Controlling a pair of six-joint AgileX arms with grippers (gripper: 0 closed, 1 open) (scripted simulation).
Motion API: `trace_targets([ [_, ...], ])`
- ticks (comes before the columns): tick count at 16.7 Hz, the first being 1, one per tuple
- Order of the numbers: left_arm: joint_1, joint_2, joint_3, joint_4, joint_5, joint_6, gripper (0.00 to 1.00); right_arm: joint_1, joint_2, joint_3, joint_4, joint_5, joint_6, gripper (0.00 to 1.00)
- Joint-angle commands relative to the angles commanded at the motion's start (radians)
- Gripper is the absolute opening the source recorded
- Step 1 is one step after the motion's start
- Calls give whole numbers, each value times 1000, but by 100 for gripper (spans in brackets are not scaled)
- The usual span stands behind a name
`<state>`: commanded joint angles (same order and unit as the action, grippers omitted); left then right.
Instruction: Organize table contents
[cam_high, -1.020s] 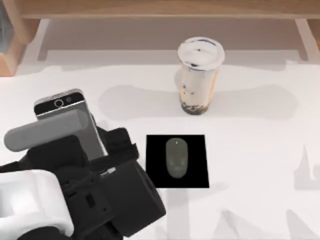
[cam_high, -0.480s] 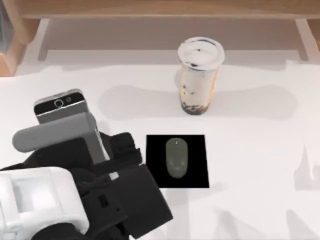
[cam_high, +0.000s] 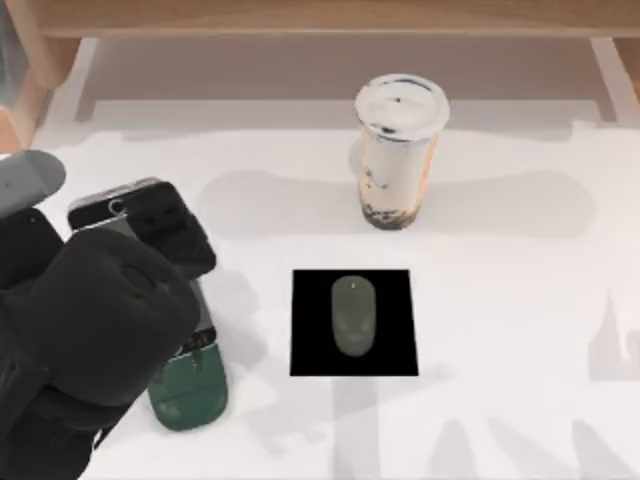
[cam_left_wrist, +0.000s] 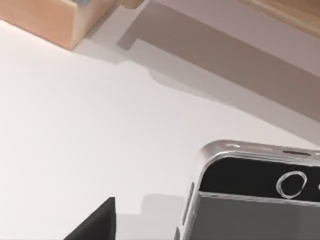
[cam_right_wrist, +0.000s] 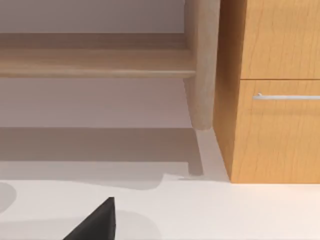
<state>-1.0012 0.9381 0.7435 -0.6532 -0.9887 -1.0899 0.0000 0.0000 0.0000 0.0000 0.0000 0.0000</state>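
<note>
No legible text or labels anywhere.

I work at what looks like a desk in a home or office, rendered in simulation. My white table (cam_high: 520, 300) carries desk things: a mouse (cam_high: 353, 315) on a black pad (cam_high: 310, 350), a phone (cam_high: 125, 205) on a green stand (cam_high: 190, 395), and a bubble-tea cup (cam_high: 400, 150). A light wooden shelf (cam_high: 330, 18) runs along the back, with a wooden cabinet (cam_right_wrist: 272, 90) bearing a metal handle (cam_right_wrist: 286, 96) beside it.
</note>
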Motion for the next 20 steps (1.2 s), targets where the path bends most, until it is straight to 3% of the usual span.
trace_targets([
  [6, 318, -394, -200, 234, 252, 392, 100, 0, 0, 0, 0, 0, 0, 100],
  [12, 717, -738, -505, 481, 686, 821, 100, 0, 0, 0, 0, 0, 0, 100],
  [15, 883, -856, -643, 581, 864, 981, 100, 0, 0, 0, 0, 0, 0, 100],
  [18, 983, -925, -728, 642, 970, 1073, 100, 0, 0, 0, 0, 0, 0, 100],
  [20, 1001, -938, -744, 653, 989, 1090, 100, 0, 0, 0, 0, 0, 0, 100],
])
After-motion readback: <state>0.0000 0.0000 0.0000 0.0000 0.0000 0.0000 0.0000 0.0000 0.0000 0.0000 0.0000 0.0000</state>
